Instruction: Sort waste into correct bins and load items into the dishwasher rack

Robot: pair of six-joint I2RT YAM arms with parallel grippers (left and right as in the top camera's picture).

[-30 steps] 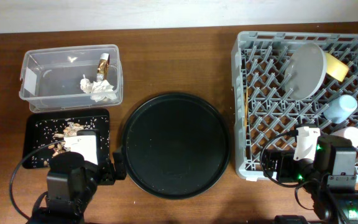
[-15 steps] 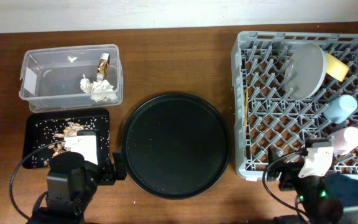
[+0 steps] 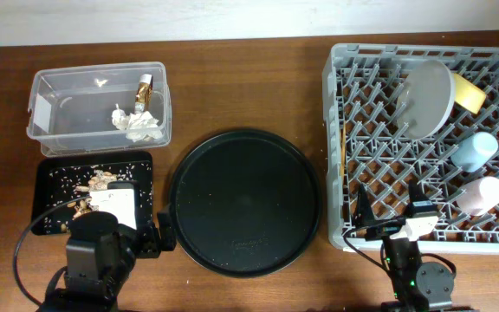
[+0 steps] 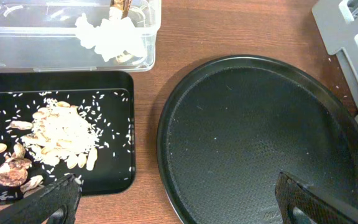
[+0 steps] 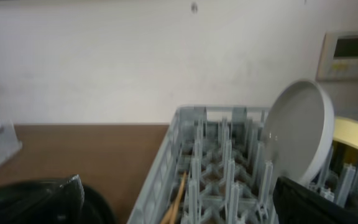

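Note:
The grey dishwasher rack at the right holds the upright plate, yellow bowl, blue cup, pink cup and chopsticks. The clear tub holds tissue wads and the wrapper. The flat black tray holds food scraps. My left gripper is open and empty between that tray and the round tray. My right gripper is open and empty over the front of the rack, facing the plate and chopsticks.
The large round black tray lies in the middle, bare except for a few crumbs. Both arms sit at the table's front edge. A wall with a small panel stands behind the rack.
My right arm has moved a little further in over the rack and tilted up. The pink cup stays lying in the rack. The left arm has not moved.

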